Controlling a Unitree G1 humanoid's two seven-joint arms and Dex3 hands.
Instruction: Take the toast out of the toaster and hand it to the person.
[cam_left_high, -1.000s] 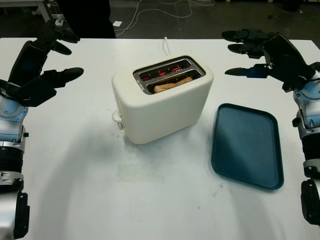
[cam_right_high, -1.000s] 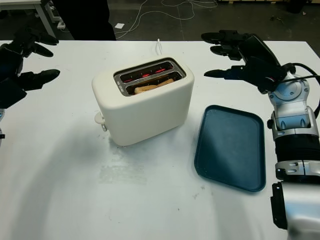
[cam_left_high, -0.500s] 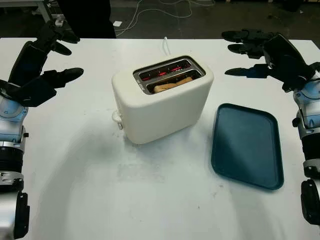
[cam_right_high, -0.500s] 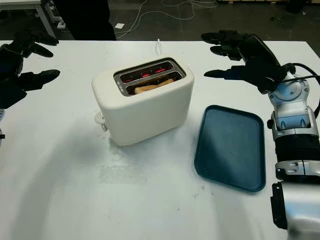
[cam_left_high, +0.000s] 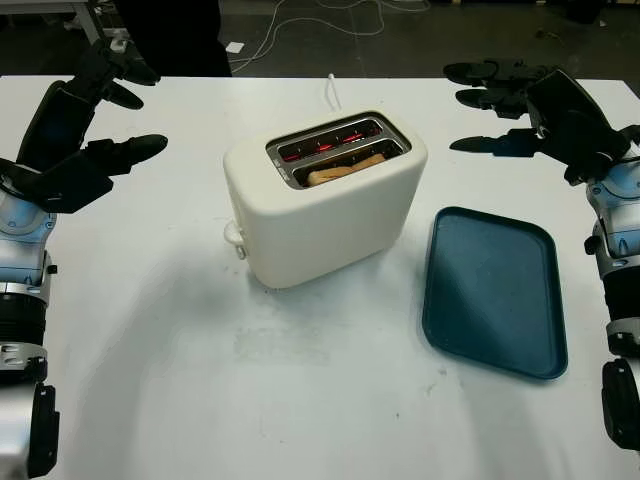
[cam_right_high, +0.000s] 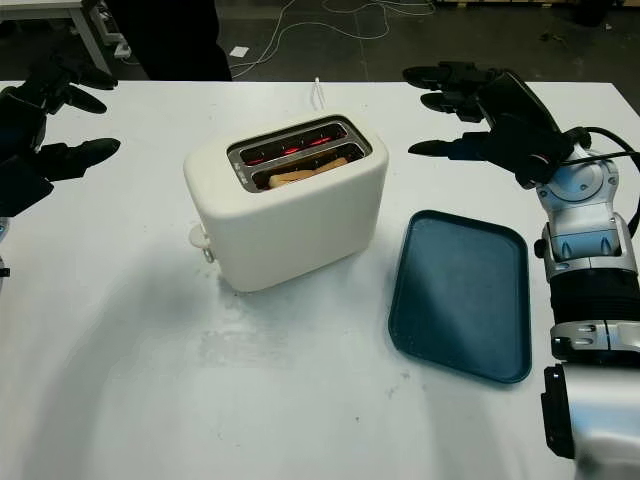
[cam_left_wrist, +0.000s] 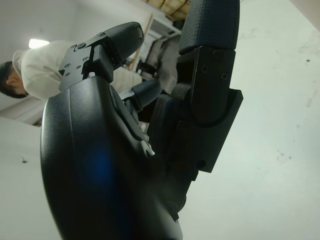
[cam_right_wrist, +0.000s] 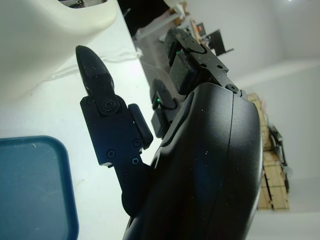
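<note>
Cream plastic toaster (cam_left_high: 325, 200) stands mid-worktop, toast (cam_left_high: 345, 168) seated low in its front slot; the rear slot elements glow red. Left hand (cam_left_high: 75, 130) hangs open near the left edge, right hand (cam_left_high: 530, 110) open near the far right corner. Risk: fingers touching hot elements, or a shallow pinch crumbling or dropping the toast.

No readable text, labels, brand names, numbers or signs appear anywhere. The cream toaster (cam_left_high: 325, 205) has plain, unmarked sides, the dark blue tray (cam_left_high: 493, 290) carries no print, and the white bench (cam_left_high: 200, 390) shows only faint smudges. Nothing is written on either black robot hand.
</note>
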